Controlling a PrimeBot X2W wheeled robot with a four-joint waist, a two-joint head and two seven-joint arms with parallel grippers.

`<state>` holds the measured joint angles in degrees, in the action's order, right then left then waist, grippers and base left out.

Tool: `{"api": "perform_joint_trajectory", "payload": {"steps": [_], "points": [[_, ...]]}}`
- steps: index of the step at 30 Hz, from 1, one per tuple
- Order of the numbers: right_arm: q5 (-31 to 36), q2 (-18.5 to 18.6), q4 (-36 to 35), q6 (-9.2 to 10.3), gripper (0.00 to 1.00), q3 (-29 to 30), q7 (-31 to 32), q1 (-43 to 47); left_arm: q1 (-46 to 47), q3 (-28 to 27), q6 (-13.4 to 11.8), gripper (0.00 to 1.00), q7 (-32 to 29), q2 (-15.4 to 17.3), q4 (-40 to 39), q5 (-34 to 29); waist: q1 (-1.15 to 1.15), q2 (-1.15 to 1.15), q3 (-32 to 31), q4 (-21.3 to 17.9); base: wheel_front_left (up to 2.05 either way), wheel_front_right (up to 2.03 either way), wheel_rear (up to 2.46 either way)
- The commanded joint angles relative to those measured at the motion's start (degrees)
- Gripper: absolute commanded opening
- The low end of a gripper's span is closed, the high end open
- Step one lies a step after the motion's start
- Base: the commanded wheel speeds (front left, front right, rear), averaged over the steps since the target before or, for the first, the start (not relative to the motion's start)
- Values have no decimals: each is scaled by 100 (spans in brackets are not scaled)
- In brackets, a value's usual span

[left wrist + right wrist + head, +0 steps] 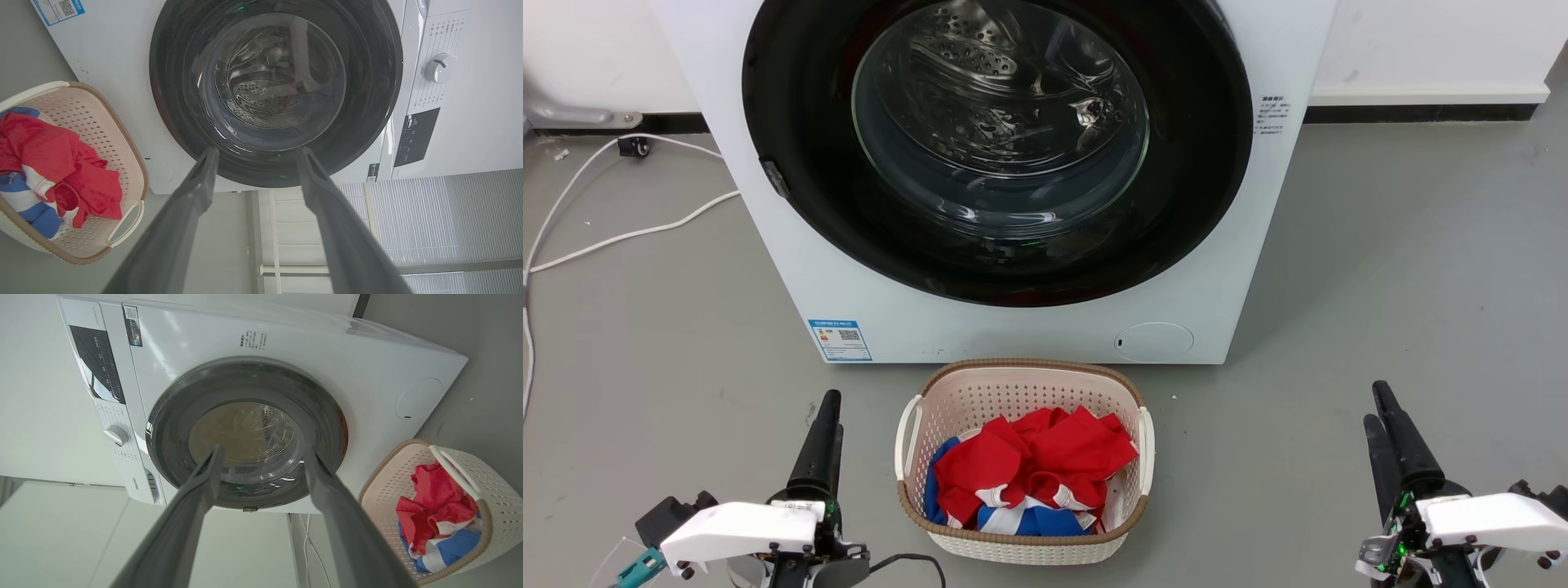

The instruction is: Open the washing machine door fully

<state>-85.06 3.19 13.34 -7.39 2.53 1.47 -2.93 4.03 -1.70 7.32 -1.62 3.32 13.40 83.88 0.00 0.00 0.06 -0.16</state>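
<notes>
The washing machine door (pixel 792 122) is a large glossy black disc with a clear glass centre (pixel 1001 106), lying flat against the white machine front. A small latch piece (pixel 774 178) sits on its left rim. My left gripper (pixel 829 402) is low at the left, well short of the machine, open with nothing between its fingers. My right gripper (pixel 1376 404) is low at the right, also open and holding nothing. In the left wrist view the left gripper (pixel 258 150) frames the door (pixel 171 81). In the right wrist view the right gripper (pixel 263 448) frames the door (pixel 171 428).
A cream perforated basket (pixel 915 425) with red, blue and white clothes stands on the grey floor just before the machine, between my arms. White cables (pixel 621 237) trail over the floor at the left. A small round white flap (pixel 1153 341) sits low on the machine; its dial (pixel 439 67) is on the panel.
</notes>
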Motion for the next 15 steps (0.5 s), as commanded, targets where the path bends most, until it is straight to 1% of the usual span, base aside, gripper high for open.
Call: {"api": "perform_joint_trajectory", "payload": {"steps": [1, 6, 15], "points": [[195, 17, -118, -3, 100, -26, -46, -37, 92, 24, 9, 100, 60, 40, -116, -174, 0, 0, -3, -1, 0, 0, 0], [946, 13, -213, -3, 100, -62, -166, 2, 67, -7, 10, 100, 179, 1, -184, -780, 0, 0, -19, -8, 0, 0, 0], [2575, 2, -416, -5, 100, -36, -363, 77, 56, 112, 12, 100, 378, 54, -429, -2246, 0, 0, -22, -14, 0, 0, 0]]}}
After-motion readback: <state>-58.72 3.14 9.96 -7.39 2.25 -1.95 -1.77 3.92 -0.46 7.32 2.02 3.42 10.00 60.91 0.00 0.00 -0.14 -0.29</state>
